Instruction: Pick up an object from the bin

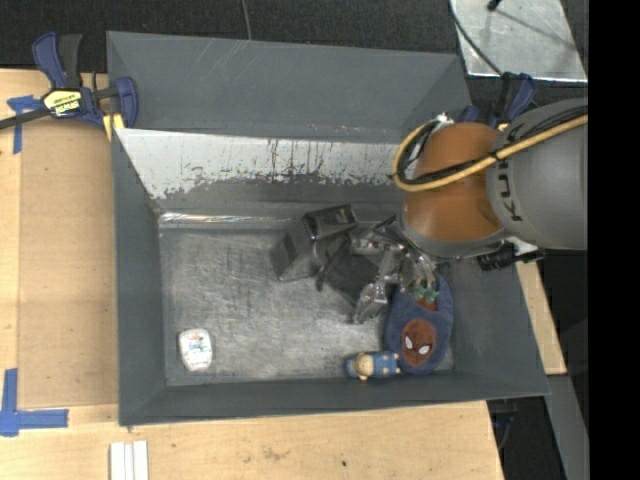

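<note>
Toward the right side of the bin (pixel 135 268), the gripper (pixel 383 286) hangs low, open or closed I cannot tell, with a blue Spider-Man pouch (pixel 422 336) just beside it toward the front wall, lying lengthwise front to back.

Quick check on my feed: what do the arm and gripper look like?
The arm is a thick, rounded silver-grey link with dark lettering on its side. Its wrist wears a glossy orange dome-shaped cover, with yellow and black cables looped over it. The gripper below is small, of bare grey metal.
</note>
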Action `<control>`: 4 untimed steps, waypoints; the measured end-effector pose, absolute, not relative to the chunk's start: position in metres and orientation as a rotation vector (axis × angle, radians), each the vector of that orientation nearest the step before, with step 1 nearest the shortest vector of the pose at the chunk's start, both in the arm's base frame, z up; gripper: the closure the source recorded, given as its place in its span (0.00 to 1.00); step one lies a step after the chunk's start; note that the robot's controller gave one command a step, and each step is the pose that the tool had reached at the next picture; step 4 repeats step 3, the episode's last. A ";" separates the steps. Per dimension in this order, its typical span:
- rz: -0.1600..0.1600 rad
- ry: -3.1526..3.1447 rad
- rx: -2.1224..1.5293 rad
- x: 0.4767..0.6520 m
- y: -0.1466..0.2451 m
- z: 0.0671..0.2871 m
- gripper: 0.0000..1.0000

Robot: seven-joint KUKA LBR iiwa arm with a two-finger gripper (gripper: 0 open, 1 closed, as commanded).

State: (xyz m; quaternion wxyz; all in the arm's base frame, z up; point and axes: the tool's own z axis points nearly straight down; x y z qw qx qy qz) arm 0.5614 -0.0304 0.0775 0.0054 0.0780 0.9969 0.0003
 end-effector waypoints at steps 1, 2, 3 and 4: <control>0.002 3.110 0.245 0.565 -0.031 0.081 1.00; 0.001 3.120 0.246 0.568 -0.032 0.156 1.00; 0.001 3.124 0.247 0.570 -0.033 0.181 1.00; 0.001 3.124 0.247 0.570 -0.033 0.181 1.00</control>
